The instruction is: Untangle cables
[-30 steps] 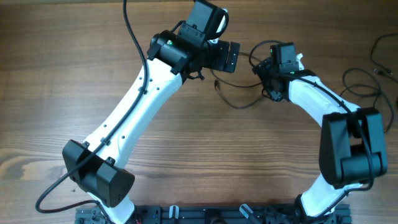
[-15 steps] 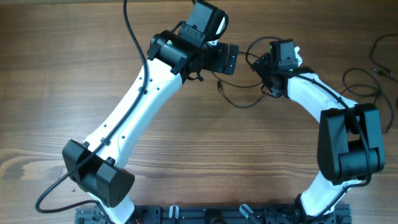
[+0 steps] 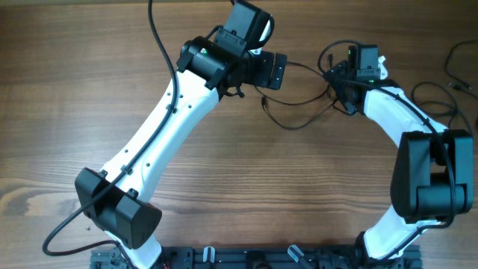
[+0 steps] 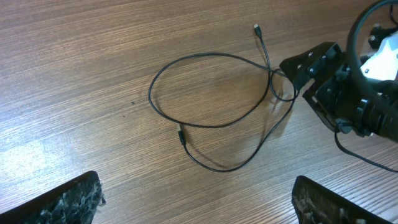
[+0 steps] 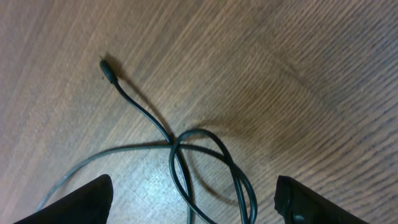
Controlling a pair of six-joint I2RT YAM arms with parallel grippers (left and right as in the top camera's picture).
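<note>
From above, the left gripper point(image 3: 284, 72) hangs over the far half of the wooden bench point(image 3: 89, 90), a little right of the middle, its jaws spread wide and holding nothing. The right gripper point(image 3: 337, 77) faces it from the right, and the cable point(image 3: 295, 128) lies between them on the wood: a thin dark cord sagging in one slack curve toward the near edge, with a small loop up by the right gripper. More thin cords point(image 3: 441, 97) lie in loose loops by the bench's right edge, partly under the right arm. The left wrist view looks down on the same cable point(image 4: 214, 55), which forms a wide oval with a second curve below it (a small dark plug end sits just below the oval). One plug end point(image 4: 256, 27) points toward the far edge. The cord crosses itself just beside the black tip of the right gripper point(image 4: 293, 81), though I cannot tell from here whether they touch. The right wrist view shows its own fingers point(image 5: 68, 202) splayed at the lower corners, released and gripping nothing. The cable point(image 5: 174, 144) lies flat between them in a small twisted loop, and its plug end point(image 5: 107, 68) rests further out on bare wood.
</note>
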